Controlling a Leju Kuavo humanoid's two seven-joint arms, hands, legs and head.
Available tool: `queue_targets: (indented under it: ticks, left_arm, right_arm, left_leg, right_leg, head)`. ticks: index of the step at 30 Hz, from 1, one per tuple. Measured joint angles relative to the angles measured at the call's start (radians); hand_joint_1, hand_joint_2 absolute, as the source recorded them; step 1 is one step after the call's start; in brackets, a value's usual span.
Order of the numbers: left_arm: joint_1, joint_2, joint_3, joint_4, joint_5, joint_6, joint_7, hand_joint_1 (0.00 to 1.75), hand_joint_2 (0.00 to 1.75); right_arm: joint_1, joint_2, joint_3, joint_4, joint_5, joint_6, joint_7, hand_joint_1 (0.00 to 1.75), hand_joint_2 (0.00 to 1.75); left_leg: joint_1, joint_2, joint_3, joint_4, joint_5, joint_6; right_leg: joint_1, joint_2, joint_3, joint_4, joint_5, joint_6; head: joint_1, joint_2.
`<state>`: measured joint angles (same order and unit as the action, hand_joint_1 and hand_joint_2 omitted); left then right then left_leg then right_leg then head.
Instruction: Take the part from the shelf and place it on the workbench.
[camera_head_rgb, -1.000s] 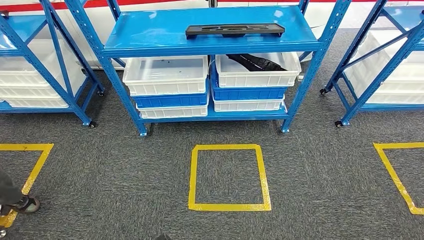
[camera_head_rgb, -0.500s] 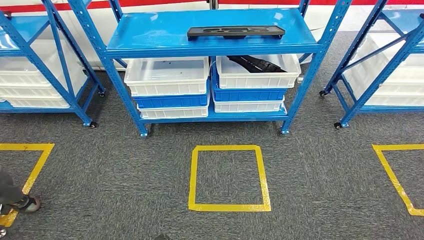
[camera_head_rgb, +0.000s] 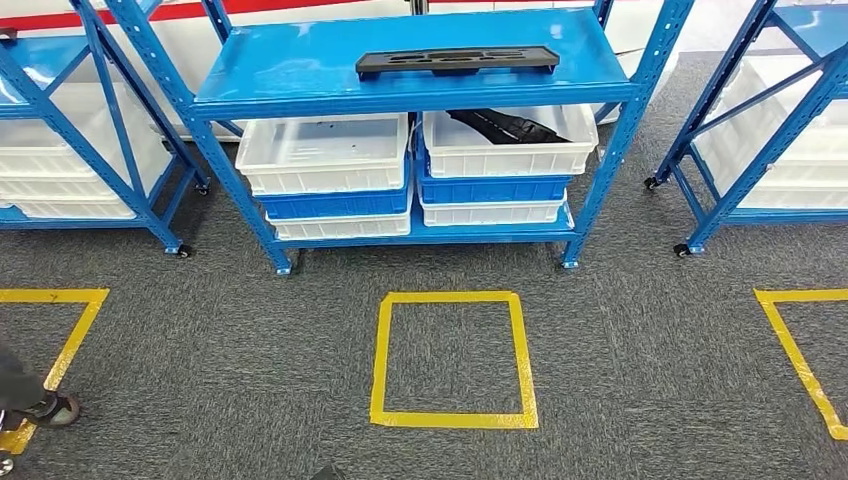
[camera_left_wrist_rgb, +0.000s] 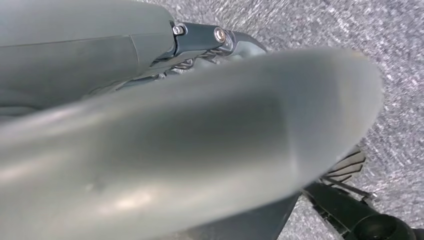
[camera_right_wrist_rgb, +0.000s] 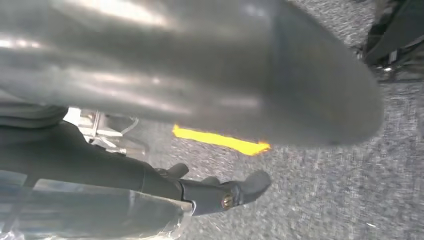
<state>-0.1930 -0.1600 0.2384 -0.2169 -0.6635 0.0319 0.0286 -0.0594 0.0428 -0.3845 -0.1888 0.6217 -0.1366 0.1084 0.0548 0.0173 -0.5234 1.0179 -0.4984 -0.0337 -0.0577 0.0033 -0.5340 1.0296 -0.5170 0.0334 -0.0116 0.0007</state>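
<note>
Pretty much just the camera moving here: the view shifted a bit, so the blue metal shelf rack (camera_head_rgb: 400, 70) and the long black plastic part (camera_head_rgb: 457, 61) on its top shelf sit slightly further left in frame. Nothing on the shelf actually shifted.

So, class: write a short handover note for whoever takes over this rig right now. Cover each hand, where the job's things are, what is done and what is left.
Left hand: hanging over the grey carpet, blurred; open.
Right hand: the same, over carpet near yellow tape.
Long flat black plastic part: lies on the top board of the middle blue metal shelf, untouched.
White plastic bin below holds another dark item.
Yellow tape square marks the floor before the shelf.
Done: nothing. Left: approach, take the part, carry it to the workbench.
</note>
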Motion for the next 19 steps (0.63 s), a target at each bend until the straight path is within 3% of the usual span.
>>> queue_targets:
  ticks: [2,4,6,7,8,10,11,12,14,15,16,17,18,19]
  left_arm:
    - [-0.002,0.0,0.0,-0.001,-0.002,0.001,-0.002,0.0,0.0]
    - [0.0,-0.001,0.0,-0.001,-0.003,0.001,-0.003,0.0,0.0]
    - [0.002,-0.001,0.0,-0.001,-0.004,0.001,-0.003,0.0,0.0]
    - [0.002,-0.001,0.0,-0.001,-0.004,0.001,-0.003,0.0,0.0]
    - [0.003,0.0,0.001,-0.001,-0.004,0.001,-0.003,0.0,0.0]
    - [0.006,0.007,0.004,-0.002,-0.004,0.003,-0.003,0.0,0.0]
    - [0.008,0.01,0.006,-0.002,-0.005,0.005,-0.002,0.0,0.0]
    - [0.008,0.012,0.008,-0.004,-0.005,0.007,-0.002,0.0,0.0]
    - [0.002,0.008,0.01,-0.007,-0.007,0.008,-0.001,0.0,0.0]
    - [-0.002,0.006,0.011,-0.008,-0.007,0.009,-0.002,0.0,0.0]
    - [-0.006,0.004,0.012,-0.009,-0.008,0.009,-0.002,0.0,0.0]
    - [-0.008,0.002,0.013,-0.009,-0.008,0.009,-0.003,0.0,0.0]
    - [-0.01,0.001,0.014,-0.009,-0.009,0.009,-0.003,0.0,0.0]
    - [-0.011,0.0,0.014,-0.009,-0.01,0.008,-0.003,0.0,0.0]
  right_arm:
    - [0.0,0.001,-0.003,0.0,0.002,0.0,0.0,0.0,0.0]
    - [-0.002,0.001,-0.006,0.0,0.004,0.0,0.0,0.0,0.0]
    - [-0.002,0.001,-0.009,0.0,0.006,0.0,0.0,0.0,0.0]
    - [-0.001,0.001,-0.009,0.0,0.007,0.0,0.0,0.0,0.0]
    - [0.0,0.003,-0.01,0.0,0.008,0.001,0.0,0.0,0.0]
    - [0.0,0.014,-0.01,0.002,0.01,0.002,0.001,0.0,0.0]
    - [-0.002,0.021,-0.011,0.003,0.01,0.002,0.002,0.0,0.0]
    - [-0.006,0.026,-0.011,0.003,0.011,0.002,0.002,0.0,0.0]
    - [-0.01,0.028,-0.012,0.0,0.011,0.001,0.003,0.0,0.0]
    - [-0.011,0.027,-0.014,-0.001,0.011,0.0,0.003,0.0,0.0]
    - [-0.013,0.027,-0.015,-0.002,0.011,-0.001,0.004,0.0,0.0]
    - [-0.015,0.025,-0.017,-0.002,0.011,-0.002,0.004,0.0,0.0]
    - [-0.016,0.024,-0.018,-0.002,0.011,-0.003,0.004,0.0,0.0]
    - [-0.016,0.024,-0.019,-0.002,0.011,-0.003,0.004,0.0,0.0]
  left_leg:
    - [-0.002,-0.002,-0.074,0.115,-0.012,0.004]
    - [-0.01,-0.004,-0.177,0.24,-0.063,0.013]
    - [-0.024,-0.006,-0.242,0.269,-0.103,0.033]
    - [-0.036,-0.009,-0.253,0.24,-0.096,0.052]
    - [-0.053,-0.017,-0.253,0.186,-0.056,0.084]
    - [-0.093,-0.055,-0.237,0.072,0.091,0.157]
    - [-0.11,-0.067,-0.221,0.032,0.146,0.179]
    - [-0.121,-0.076,-0.202,0.009,0.172,0.187]
    - [-0.126,-0.069,-0.148,-0.02,0.151,0.19]
    - [-0.123,-0.068,-0.123,-0.034,0.141,0.194]
    - [-0.117,-0.065,-0.099,-0.043,0.13,0.196]
    - [-0.111,-0.06,-0.08,-0.049,0.116,0.191]
    - [-0.105,-0.057,-0.063,-0.05,0.1,0.186]
    - [-0.102,-0.056,-0.055,-0.05,0.092,0.182]
  right_leg:
    - [0.009,0.002,0.02,-0.004,-0.011,-0.015]
    - [0.021,0.008,0.04,-0.01,-0.026,-0.025]
    - [0.038,0.016,0.069,-0.014,-0.047,-0.031]
    - [0.049,0.019,0.086,-0.019,-0.059,-0.035]
    - [0.058,0.021,0.104,-0.025,-0.071,-0.04]
    - [0.068,0.027,0.139,-0.043,-0.097,-0.047]
    - [0.067,0.032,0.155,-0.058,-0.106,-0.048]
    - [0.066,0.038,0.175,-0.066,-0.108,-0.044]
    - [0.067,0.041,0.189,-0.041,-0.081,-0.024]
    - [0.068,0.037,0.171,0.014,-0.058,-0.012]
    - [0.07,0.03,0.131,0.085,-0.043,-0.005]
    - [0.068,0.023,0.078,0.161,-0.046,-0.006]
    - [0.066,0.019,0.026,0.22,-0.069,-0.013]
    - [0.064,0.017,-0.001,0.248,-0.083,-0.017]
  head:
    - [-0.004,0.0]
    - [-0.005,0.0]
    - [-0.005,0.0]
    - [-0.005,0.0]
    - [-0.005,0.0]
    - [0.011,0.0]
    - [0.017,0.0]
    - [0.022,0.0]
    - [0.014,0.0]
    - [0.01,0.0]
    - [0.008,0.0]
    - [0.005,0.0]
    - [0.004,0.0]
    - [0.004,0.0]
